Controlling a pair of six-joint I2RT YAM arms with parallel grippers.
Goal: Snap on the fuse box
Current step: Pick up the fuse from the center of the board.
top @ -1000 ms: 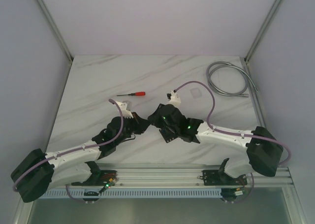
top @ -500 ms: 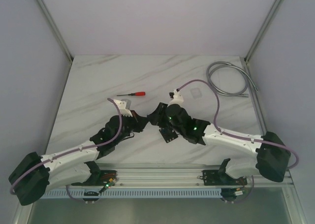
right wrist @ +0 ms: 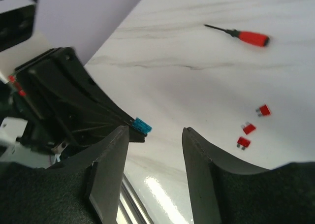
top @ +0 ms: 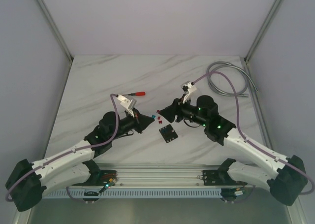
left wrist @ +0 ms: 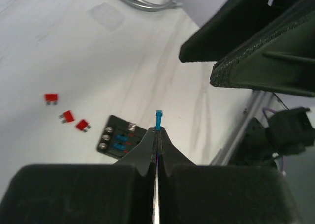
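Observation:
The fuse box (top: 168, 133) is a small black square lying flat on the marble table between the two grippers. It also shows in the left wrist view (left wrist: 119, 140), with blue fuses in some of its slots. My left gripper (top: 149, 120) is shut on a tiny blue fuse (left wrist: 158, 119) and holds it above and left of the box. The fuse also shows in the right wrist view (right wrist: 142, 126). My right gripper (top: 165, 115) is open and empty (right wrist: 155, 133), facing the left gripper's tip, just behind the box.
Three loose red fuses (left wrist: 68, 116) lie on the table left of the box, also seen in the right wrist view (right wrist: 248, 128). A red-handled screwdriver (top: 135, 93) lies farther back. A clear lid (left wrist: 106, 15) and a coiled grey cable (top: 229, 79) are at the back right.
Both grippers have drawn apart and risen, uncovering the fuse box. The right arm has swung back to the right; the left gripper now points level toward the right gripper.

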